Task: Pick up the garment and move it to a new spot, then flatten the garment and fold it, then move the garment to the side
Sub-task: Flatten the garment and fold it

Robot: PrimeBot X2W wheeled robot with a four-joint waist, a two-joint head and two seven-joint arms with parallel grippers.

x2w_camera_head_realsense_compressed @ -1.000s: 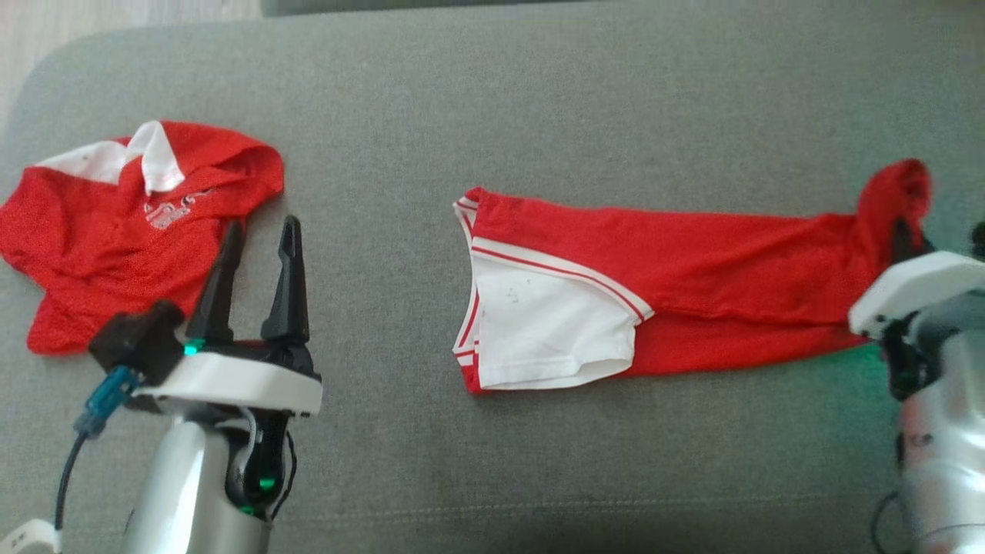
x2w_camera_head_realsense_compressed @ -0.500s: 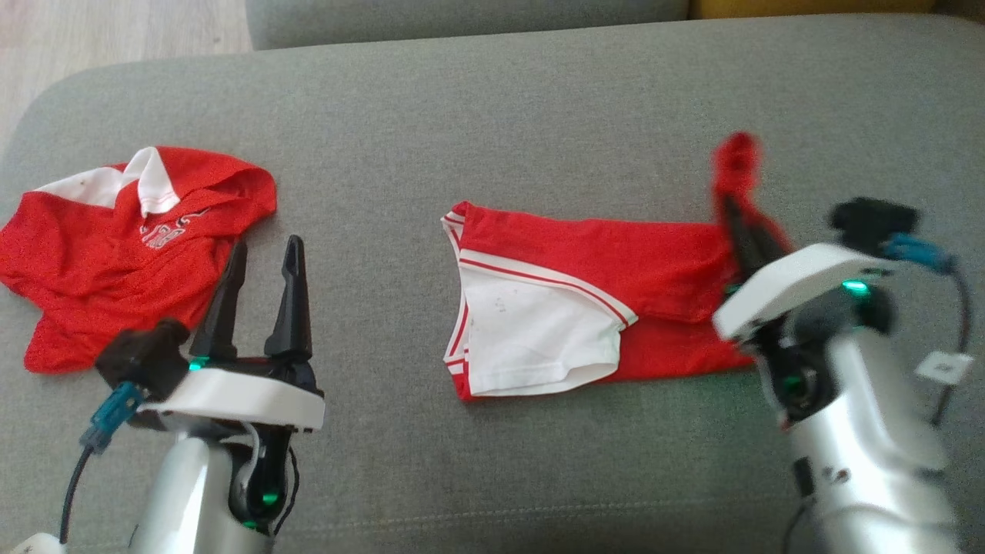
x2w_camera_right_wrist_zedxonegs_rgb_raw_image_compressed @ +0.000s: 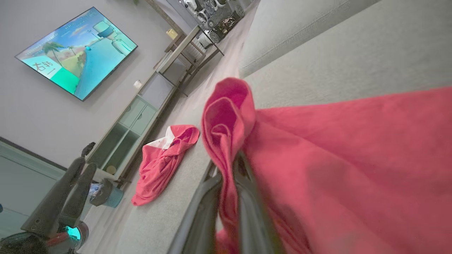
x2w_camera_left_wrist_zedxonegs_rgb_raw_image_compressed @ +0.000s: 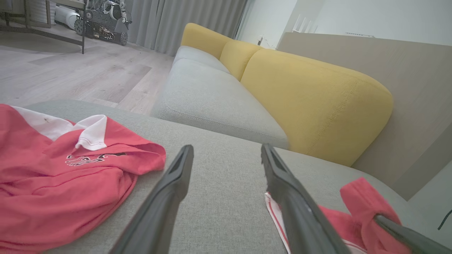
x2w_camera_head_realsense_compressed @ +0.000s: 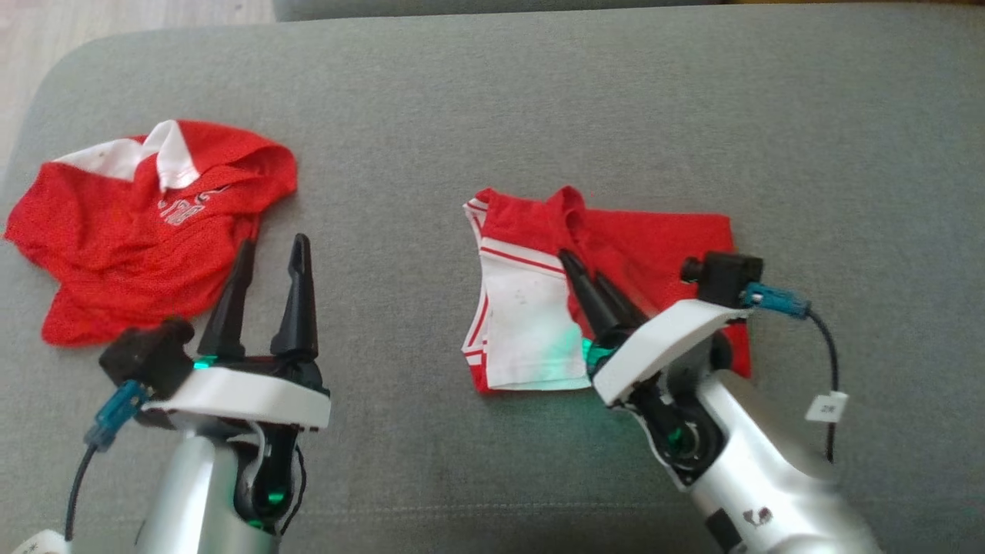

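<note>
On the sofa (x2w_camera_head_realsense_compressed: 539,100) middle, garment (x2w_camera_head_realsense_compressed: 654,238) half-doubled: looks like the fold step. Right gripper (x2w_camera_head_realsense_compressed: 581,265) is pinched tight on its red end; left gripper (x2w_camera_head_realsense_compressed: 273,242) is wide open and empty. Next likely: lower, release, flatten.

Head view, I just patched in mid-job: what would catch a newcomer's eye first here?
First, the red and white garment lying in the middle of the grey sofa seat, with the right gripper shut on a raised pinch of its red cloth near the white end. Next, a crumpled red shirt with a white collar at the left, and the open left gripper beside it, holding nothing.
</note>
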